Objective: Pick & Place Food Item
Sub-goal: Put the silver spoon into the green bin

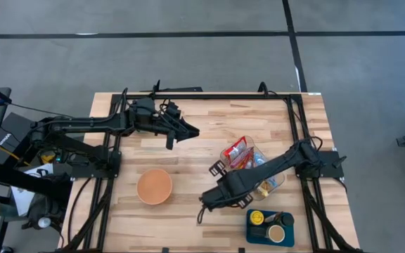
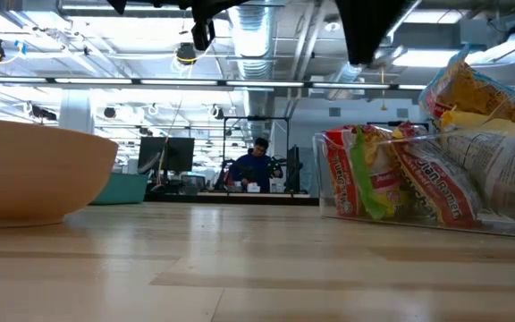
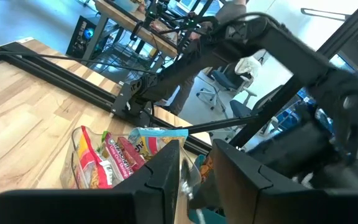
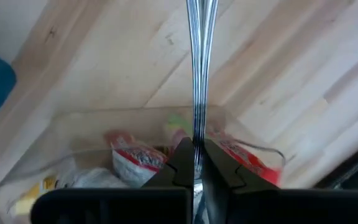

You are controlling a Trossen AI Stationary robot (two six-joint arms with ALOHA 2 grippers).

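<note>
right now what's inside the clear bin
Noodle packets, red and yellow, stand packed in the clear bin. The right arm crosses above it, so part of the contents is hidden.

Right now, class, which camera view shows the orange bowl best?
The high view: the whole bowl lies open on the table, left of the packet bin. The low view shows only its side, cut off. Neither wrist view shows it.

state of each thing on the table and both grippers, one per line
bowl: upright, empty
clear bin: upright, holding noodle packets
blue tray: flat, holding small containers
right gripper: shut on a metal utensil
left gripper: partly open, holding nothing, raised above the table
</note>
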